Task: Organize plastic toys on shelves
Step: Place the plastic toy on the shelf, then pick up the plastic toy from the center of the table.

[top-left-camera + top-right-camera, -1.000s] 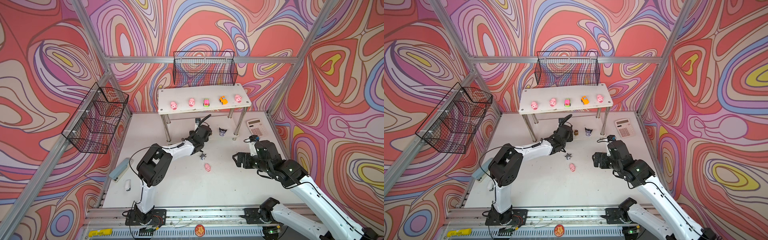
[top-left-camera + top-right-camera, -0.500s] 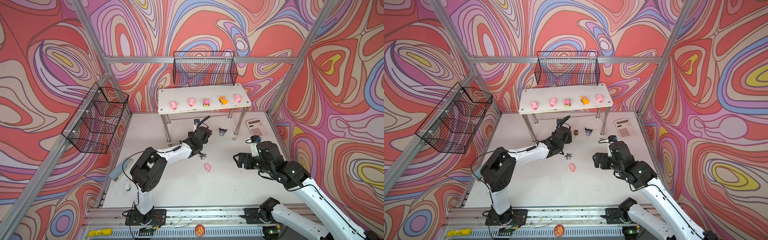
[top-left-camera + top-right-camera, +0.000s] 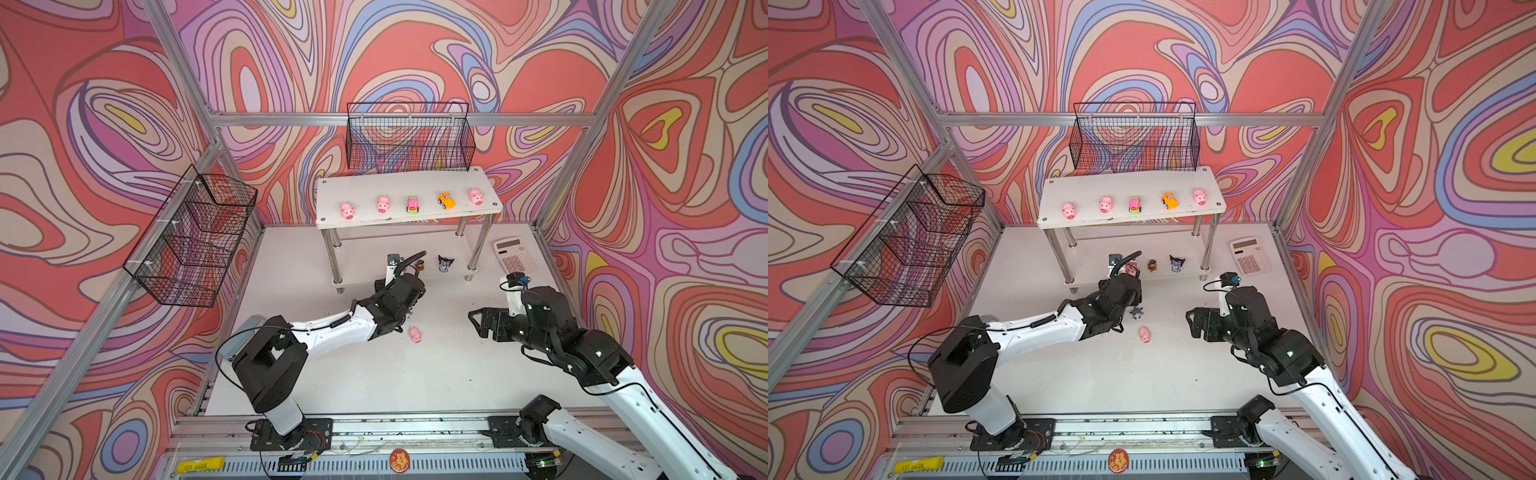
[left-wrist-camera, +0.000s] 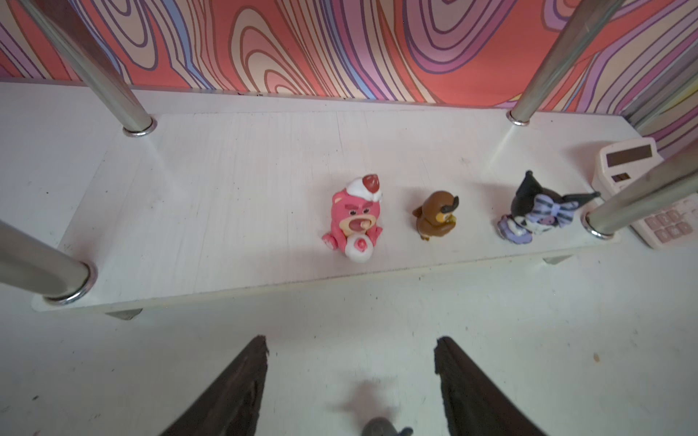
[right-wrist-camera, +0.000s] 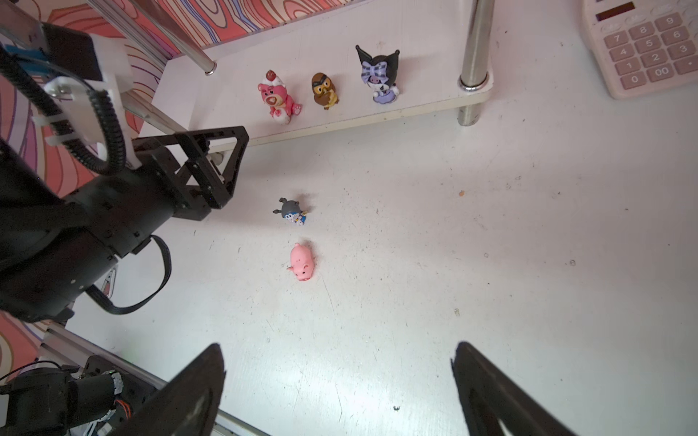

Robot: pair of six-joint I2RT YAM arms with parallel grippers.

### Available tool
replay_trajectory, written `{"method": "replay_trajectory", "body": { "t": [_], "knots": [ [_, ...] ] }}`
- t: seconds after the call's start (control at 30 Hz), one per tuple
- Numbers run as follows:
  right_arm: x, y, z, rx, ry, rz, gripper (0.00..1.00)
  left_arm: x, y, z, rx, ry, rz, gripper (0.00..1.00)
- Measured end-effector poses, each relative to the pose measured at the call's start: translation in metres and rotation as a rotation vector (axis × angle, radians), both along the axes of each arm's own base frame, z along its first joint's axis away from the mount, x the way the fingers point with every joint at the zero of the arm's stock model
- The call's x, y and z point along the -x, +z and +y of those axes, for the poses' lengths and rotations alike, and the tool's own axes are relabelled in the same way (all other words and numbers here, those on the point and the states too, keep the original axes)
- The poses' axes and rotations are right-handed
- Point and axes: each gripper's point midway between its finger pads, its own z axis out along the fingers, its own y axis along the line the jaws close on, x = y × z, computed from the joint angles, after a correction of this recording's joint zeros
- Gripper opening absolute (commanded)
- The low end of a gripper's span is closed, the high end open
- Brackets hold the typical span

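Well outstretched, the left tool (image 4: 350, 339) gapes before the shelves (image 4: 226, 211).

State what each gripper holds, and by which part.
Nothing is held. The left gripper and right gripper both have open, empty jaws; the grey figurine lies free on the table.

The shelves' (image 4: 234, 181) white boards look matt, faintly grained; their tube legs (image 4: 104, 75) are mirror-bright polished metal. The pink bear (image 4: 355, 219) and pig (image 5: 301, 261) are smooth, slightly glossy plastic (the tabletop (image 5: 491, 264) is matt, scuffed and speckled).
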Motion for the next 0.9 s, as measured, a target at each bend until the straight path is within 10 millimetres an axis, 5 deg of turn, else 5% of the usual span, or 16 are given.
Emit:
{"method": "replay_trajectory", "body": {
  "t": [0.17,0.3,0.57,0.9],
  "knots": [
    [0.003,-0.014,0.003,-0.014,0.007,0.034,0.94,0.039,0.010,0.017,0.007,0.007,-0.002,0.78],
    [0.002,-0.024,0.010,-0.039,0.022,0.052,0.92,0.073,0.014,0.050,0.026,0.046,-0.002,0.87],
    [-0.011,-0.039,0.029,-0.083,0.055,0.085,0.88,0.134,0.011,0.118,0.052,0.135,0.012,0.87],
    [-0.031,-0.060,0.056,-0.079,0.101,0.105,0.85,0.166,-0.015,0.163,0.033,0.224,0.061,0.85]
  ]
}}
